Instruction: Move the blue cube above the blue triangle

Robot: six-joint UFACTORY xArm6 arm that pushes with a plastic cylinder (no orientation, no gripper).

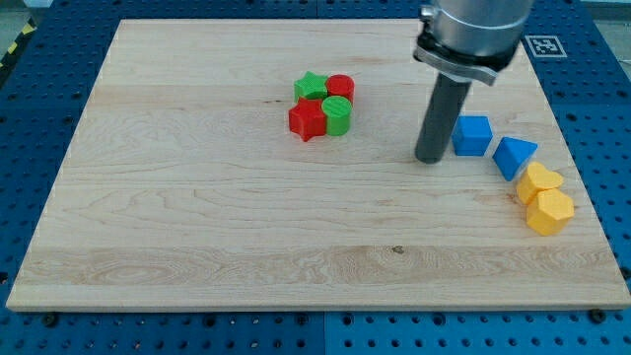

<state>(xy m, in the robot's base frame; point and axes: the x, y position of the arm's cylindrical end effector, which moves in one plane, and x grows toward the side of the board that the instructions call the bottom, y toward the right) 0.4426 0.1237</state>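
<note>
We are at the approach step: the push on the cube has not visibly carried it anywhere useful yet, as the cube sits beside the triangle, not above it.

Going left to right, the left half of the tabletop [177, 217] holds nothing that matters to us. Upper centre of the frame sits a tight cluster: green star [312, 86], red cylinder [341, 86], red star [307, 120] and green cylinder [337, 114], all touching one another and well apart from our work.

Right of centre stands our tool, a plain rod with no jaws to open or close, so it holds nothing. Our tip [430, 158] rests on the tabletop just beside the left face of the blue cube [472, 135], near enough that we cannot tell whether they touch. The blue triangle [514, 156] lies just right of and slightly below the cube, close to its corner.

At the lower right, two yellow blocks [544, 197] sit touching each other, the upper one close against the triangle.

We judge that the next move calls for sending the cube up and to the right, so our tip should come round to the cube's lower left side first. A straight push rightward from here would likely drive the cube into the triangle and nudge the yellow pair. The tabletop's right edge is near, leaving little spare room.
</note>
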